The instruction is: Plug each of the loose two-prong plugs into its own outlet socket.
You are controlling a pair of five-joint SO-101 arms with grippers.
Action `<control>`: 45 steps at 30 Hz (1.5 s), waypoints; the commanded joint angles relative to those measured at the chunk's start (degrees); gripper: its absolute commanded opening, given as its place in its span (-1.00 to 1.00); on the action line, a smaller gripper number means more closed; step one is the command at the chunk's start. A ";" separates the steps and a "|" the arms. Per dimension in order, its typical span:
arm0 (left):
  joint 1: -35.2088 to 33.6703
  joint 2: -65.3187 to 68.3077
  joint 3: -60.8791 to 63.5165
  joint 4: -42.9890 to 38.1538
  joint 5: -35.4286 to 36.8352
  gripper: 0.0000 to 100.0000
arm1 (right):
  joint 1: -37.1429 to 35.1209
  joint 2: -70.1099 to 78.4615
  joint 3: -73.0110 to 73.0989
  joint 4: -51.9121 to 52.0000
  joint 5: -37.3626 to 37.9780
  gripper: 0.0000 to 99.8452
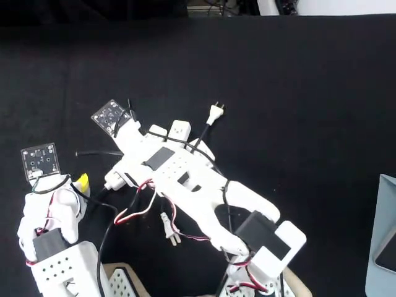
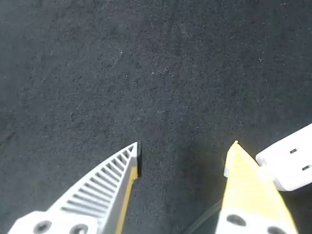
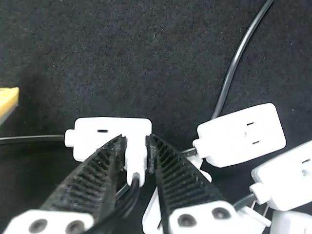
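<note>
My right gripper (image 3: 136, 141) is shut on a white two-prong plug (image 3: 135, 158), which is pressed against a white outlet block (image 3: 109, 132); from above, the gripper (image 1: 122, 176) and the block (image 1: 111, 181) sit left of centre. Two more white outlet blocks (image 3: 241, 134) (image 3: 285, 175) lie beside it, seen from above as outlet blocks (image 1: 158, 132) (image 1: 179, 129). One loose plug (image 1: 215, 113) on a black cord lies farther back, and another loose plug (image 1: 169, 228) lies near the front. My left gripper (image 2: 185, 146) is open over bare cloth, close to an outlet block (image 2: 292, 163).
Black cloth covers the table (image 1: 297, 105). Black cords (image 3: 243, 53) and red-and-white wires (image 1: 139, 210) trail around the right arm. A grey bin (image 1: 380, 235) stands at the right edge. The left gripper's yellow fingertip (image 1: 82, 181) is just left of the held outlet block.
</note>
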 commanded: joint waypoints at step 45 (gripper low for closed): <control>-0.48 -0.44 -0.22 0.18 0.44 -0.43 | 16.53 -1.89 -14.20 -5.19 0.35 -0.98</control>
